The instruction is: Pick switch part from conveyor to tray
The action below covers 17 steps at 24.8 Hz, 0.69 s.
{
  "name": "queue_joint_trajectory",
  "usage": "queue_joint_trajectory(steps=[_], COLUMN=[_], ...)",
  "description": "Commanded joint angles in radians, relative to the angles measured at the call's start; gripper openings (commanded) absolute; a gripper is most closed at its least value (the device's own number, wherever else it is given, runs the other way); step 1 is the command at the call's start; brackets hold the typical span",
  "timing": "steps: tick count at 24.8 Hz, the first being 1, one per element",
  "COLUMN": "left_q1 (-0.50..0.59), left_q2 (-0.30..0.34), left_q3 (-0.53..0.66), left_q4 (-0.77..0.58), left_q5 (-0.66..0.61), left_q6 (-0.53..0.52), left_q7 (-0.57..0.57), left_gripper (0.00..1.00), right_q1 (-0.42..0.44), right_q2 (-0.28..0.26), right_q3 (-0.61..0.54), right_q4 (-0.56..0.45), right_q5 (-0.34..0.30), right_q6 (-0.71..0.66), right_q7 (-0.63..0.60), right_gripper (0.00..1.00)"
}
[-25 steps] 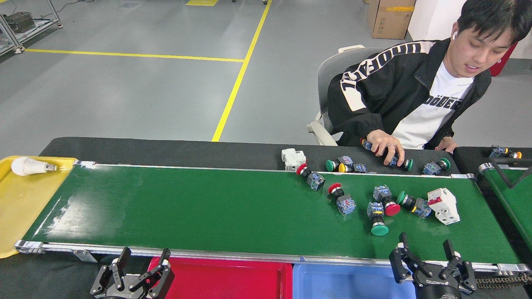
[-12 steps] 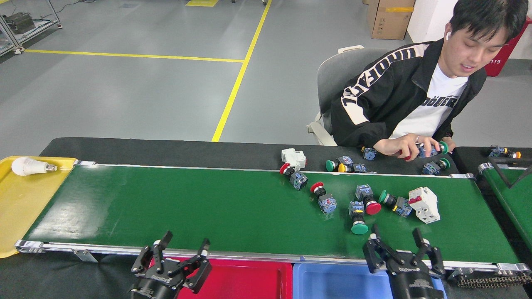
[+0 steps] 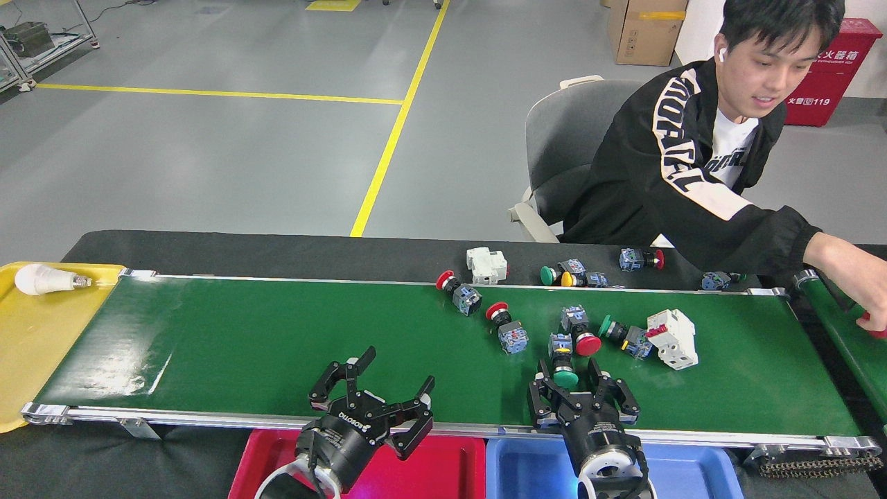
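Observation:
The conveyor (image 3: 277,346) carries a cluster of switch parts on its right half: two with red caps (image 3: 459,291) (image 3: 506,327), another red one (image 3: 581,334), a green one (image 3: 624,336) and a green-capped one (image 3: 563,362) nearest me. My right gripper (image 3: 572,381) is open at the belt's front edge, its fingers (image 3: 539,389) either side of that green cap. My left gripper (image 3: 395,373) is open over the front of the belt, with nothing between its fingers. A red tray (image 3: 450,464) and a blue tray (image 3: 523,468) sit below the front rail.
A white breaker (image 3: 672,338) lies on the belt right of the cluster. More switch parts (image 3: 572,276) and another breaker (image 3: 487,265) rest on the black table behind. A yellow tray (image 3: 41,339) holds a bulb (image 3: 38,278). A person's arm (image 3: 831,253) reaches over the narrower belt (image 3: 842,339).
The parts have travelled left on the belt. Both grippers moved forward over the front rail, the right one also left onto the green-capped switch. The person's hand left the table and reached right.

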Motion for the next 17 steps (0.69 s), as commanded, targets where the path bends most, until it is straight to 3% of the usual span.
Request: queue_joint_trajectory(steps=[1,4,8,12,14,17], left_q1=[-0.037,-0.073,-0.109,-0.158,-0.185,-0.222], left_q2=[-0.005,-0.009,-0.022,-0.036,-0.042,-0.048], left_q3=[-0.003,-0.029,-0.086,-0.109,-0.109,-0.107], left_q4=[0.041,0.100,0.143,0.217,0.264,0.304], left_q5=[-0.005,-0.030,-0.044,-0.045,-0.044,-0.041], left_q6=[0.027,0.072,0.124,0.168,0.174,0.187], left_q7=[0.015,0.018,0.018,0.018,0.019,0.019], left_gripper=[1.00,1.00,1.00,1.00,1.00,1.00], right_q1=[-0.018,-0.015,0.054,0.234,0.329,0.369], right_q2=[-0.002,-0.001,-0.010,-0.032,-0.032,-0.030], right_q3=[0.000,0.000,-0.002,-0.004,0.000,0.004], right_q4=[-0.017,-0.030,-0.148,-0.303,-0.328,-0.328], right_q5=[-0.003,-0.003,-0.006,-0.020,-0.020,-0.019], right_q6=[-0.022,-0.060,-0.152,-0.433,-0.569,-0.727], right_q7=[-0.004,-0.004,-0.004,-0.031,-0.073,-0.073], right_gripper=[0.06,0.06,0.06,0.07,0.08,0.13])
